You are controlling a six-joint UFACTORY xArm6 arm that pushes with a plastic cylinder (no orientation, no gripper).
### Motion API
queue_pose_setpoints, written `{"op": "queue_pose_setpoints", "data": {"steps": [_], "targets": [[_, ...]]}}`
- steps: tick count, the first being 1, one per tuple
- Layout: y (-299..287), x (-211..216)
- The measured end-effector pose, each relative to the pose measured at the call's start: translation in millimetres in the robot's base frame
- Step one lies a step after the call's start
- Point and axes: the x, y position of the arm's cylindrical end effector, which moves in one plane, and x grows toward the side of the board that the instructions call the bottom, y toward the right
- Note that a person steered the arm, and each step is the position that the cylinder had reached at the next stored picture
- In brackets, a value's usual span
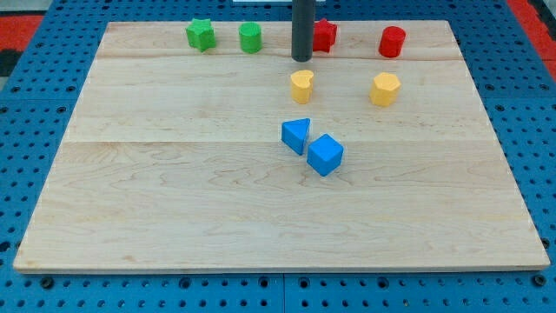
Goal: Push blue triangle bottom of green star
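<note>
Camera view shows the blue triangle (296, 135) mid-board, touching the blue cube (326, 154). Green star (200, 35) sits top left. My tip (301, 59), no pincer, should circle to the triangle's right side and push leftward.

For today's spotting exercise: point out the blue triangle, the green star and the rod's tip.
blue triangle (296, 136): camera view, middle of its top face.
green star (200, 34): camera view, centre of its top.
my tip (301, 59): camera view, rod's very bottom end.
</note>
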Motion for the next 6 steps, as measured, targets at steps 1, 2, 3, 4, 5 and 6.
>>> {"op": "queue_pose_setpoints", "data": {"steps": [1, 2, 3, 4, 5, 6], "targets": [[25.7, 25.6], [33.0, 32.6], [25.7, 32.6], [47.0, 53.6], [55.8, 93.3], [66.8, 130.9]]}}
